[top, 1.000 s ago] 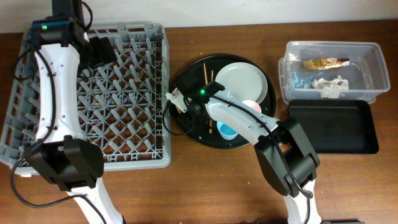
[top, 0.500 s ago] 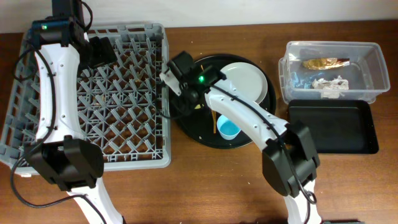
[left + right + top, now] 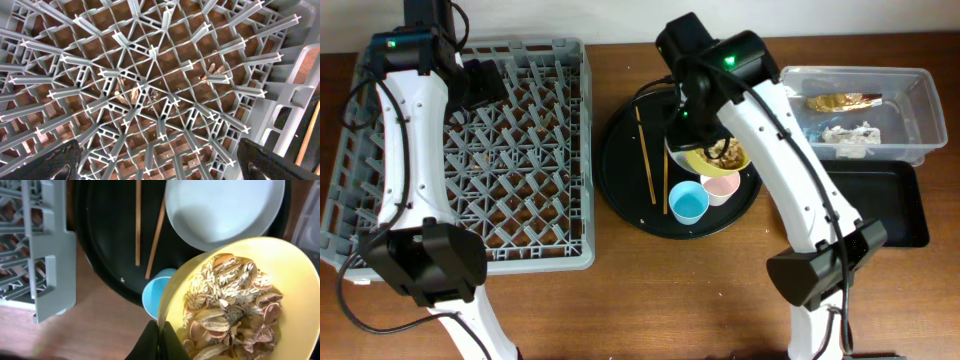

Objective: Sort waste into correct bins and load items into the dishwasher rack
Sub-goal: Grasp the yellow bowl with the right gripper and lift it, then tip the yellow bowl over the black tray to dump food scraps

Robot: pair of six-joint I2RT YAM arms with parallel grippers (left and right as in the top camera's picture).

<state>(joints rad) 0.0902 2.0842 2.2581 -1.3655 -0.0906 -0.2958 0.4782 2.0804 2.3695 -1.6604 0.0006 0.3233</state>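
Observation:
My right gripper (image 3: 161,336) is shut on the rim of the small yellow bowl (image 3: 280,265), which holds brownish food scraps with rice grains (image 3: 230,305). In the overhead view the right gripper (image 3: 682,130) holds the bowl (image 3: 720,156) above the pale plate (image 3: 672,152). The plate (image 3: 225,210), a blue cup (image 3: 152,292) and two chopsticks (image 3: 138,222) lie below. A pink cup (image 3: 722,187) stands by the blue cup (image 3: 688,204). My left gripper (image 3: 160,165) is open and empty over the grey dishwasher rack (image 3: 150,90), near its far edge (image 3: 480,82).
The plate, cups and chopsticks (image 3: 642,150) sit on a large round black tray (image 3: 620,190). A clear tub (image 3: 920,100) at the right holds a brown-gold wrapper (image 3: 840,101) and white tissue (image 3: 850,132). A shallow black rectangular tray (image 3: 865,205) lies in front of it. The rack (image 3: 380,190) fills the left.
My right arm has swung from the round tray's left edge up and to the right, and the yellow bowl now shows in its grip. The left arm has not moved.

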